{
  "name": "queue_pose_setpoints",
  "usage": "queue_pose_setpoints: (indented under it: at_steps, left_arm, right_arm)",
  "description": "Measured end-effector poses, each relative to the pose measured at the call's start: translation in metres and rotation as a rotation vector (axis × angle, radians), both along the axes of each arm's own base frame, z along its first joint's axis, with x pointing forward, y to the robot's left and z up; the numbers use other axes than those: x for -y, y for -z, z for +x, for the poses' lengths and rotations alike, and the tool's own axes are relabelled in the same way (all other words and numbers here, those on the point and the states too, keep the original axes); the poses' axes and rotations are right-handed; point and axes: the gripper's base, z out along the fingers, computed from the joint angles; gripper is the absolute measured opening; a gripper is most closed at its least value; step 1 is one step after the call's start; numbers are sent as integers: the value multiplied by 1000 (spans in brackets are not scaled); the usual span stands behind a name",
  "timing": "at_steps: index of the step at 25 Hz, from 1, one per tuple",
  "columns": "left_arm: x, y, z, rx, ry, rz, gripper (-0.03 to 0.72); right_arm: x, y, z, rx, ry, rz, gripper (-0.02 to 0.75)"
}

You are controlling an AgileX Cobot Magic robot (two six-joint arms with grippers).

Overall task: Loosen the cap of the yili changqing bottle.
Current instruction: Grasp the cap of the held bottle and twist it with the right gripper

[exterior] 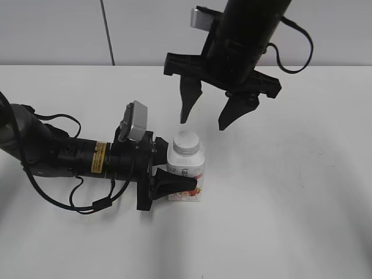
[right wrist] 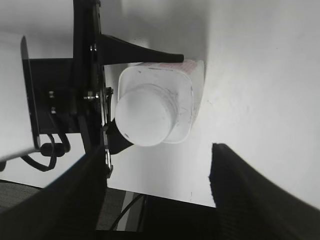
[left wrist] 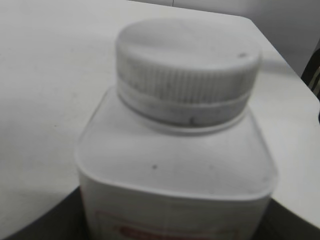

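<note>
White table (exterior: 302, 192) under everything. Right gripper (exterior: 205, 119) hangs above bottle, jaws spread wide, touching nothing. Left gripper (exterior: 174, 185) reaches in from left, jaws pinching yili changqing bottle (exterior: 187, 174), upright near table middle. Cap (exterior: 187, 141) sits on bottle neck.

Both arms are matte black with looping black cables; the left arm (exterior: 70, 154) bears a yellow label (exterior: 100, 156) and a grey wrist camera (exterior: 135, 121).
</note>
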Motion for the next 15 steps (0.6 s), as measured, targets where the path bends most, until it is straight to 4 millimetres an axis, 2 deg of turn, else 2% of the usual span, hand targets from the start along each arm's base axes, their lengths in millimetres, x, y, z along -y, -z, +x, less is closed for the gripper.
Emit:
queue_pose_setpoints:
  at_steps: [7, 15]
  left_arm:
    - [0, 0, 0, 1, 0, 0, 414]
    - [0, 0, 0, 1, 0, 0, 414]
  right_arm:
    - [-16, 20, 11, -46, 24, -26, 511]
    - [-25, 37, 11, -82, 27, -49, 511]
